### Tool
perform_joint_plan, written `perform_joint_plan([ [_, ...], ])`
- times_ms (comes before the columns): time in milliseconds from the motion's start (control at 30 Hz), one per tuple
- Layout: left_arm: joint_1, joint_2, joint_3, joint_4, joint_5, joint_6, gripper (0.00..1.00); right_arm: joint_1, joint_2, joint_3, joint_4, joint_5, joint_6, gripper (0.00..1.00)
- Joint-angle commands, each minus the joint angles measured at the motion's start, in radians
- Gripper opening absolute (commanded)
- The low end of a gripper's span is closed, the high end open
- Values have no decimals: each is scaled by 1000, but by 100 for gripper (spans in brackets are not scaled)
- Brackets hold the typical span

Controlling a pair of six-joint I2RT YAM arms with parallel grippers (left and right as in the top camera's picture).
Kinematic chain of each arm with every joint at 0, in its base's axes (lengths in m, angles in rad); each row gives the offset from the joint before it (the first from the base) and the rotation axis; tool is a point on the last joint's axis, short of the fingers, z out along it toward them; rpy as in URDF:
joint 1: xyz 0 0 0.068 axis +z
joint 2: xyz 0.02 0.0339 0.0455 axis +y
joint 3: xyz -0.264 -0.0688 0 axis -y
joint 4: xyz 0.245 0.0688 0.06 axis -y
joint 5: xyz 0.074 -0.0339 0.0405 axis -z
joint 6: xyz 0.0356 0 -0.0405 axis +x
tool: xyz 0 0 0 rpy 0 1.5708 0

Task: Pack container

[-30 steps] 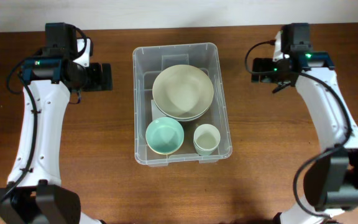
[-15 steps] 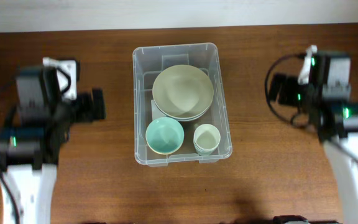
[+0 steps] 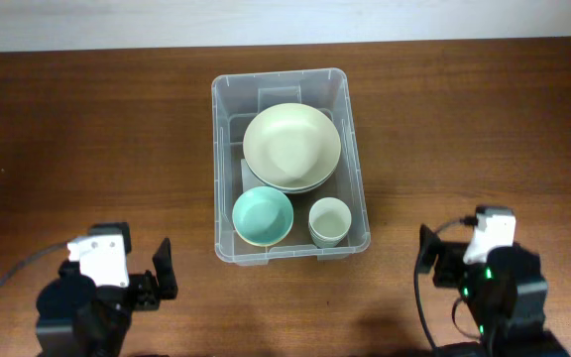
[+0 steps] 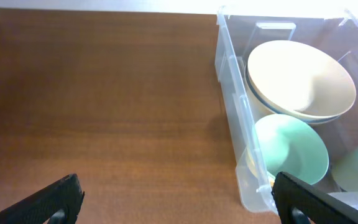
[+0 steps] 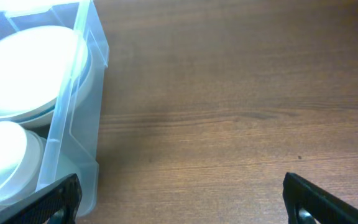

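The container (image 3: 279,78) is a clear plastic bin in the middle of the wooden table. Inside it are stacked cream bowls (image 3: 291,147) at the far end, a mint green bowl (image 3: 263,215) at the near left and a pale cup (image 3: 329,220) at the near right. My left gripper (image 3: 163,270) hangs near the table's front edge, left of the bin, open and empty. My right gripper (image 3: 427,260) is at the front right, also open and empty. In the left wrist view the container (image 4: 232,118) lies to the right of the left gripper (image 4: 179,205). In the right wrist view the container (image 5: 82,87) is left of the right gripper (image 5: 185,205).
Bare brown table (image 3: 87,149) spreads on both sides of the bin. A pale strip (image 3: 285,20) runs along the table's far edge. Both grippers fill the bottom corners of the overhead view.
Both arms have drawn back from beside the bin's far end to the table's front edge. Both grippers stayed open. The bin and its contents have not moved.
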Motion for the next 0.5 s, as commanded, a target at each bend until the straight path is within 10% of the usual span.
perform_joint_plan([
  [0, 3, -29, -24, -45, 11, -21, 99, 10, -72, -25, -13, 18, 1, 99],
  [467, 3, -29, -24, -155, 11, -21, 99, 10, -75, -25, -25, 7, 1, 99],
])
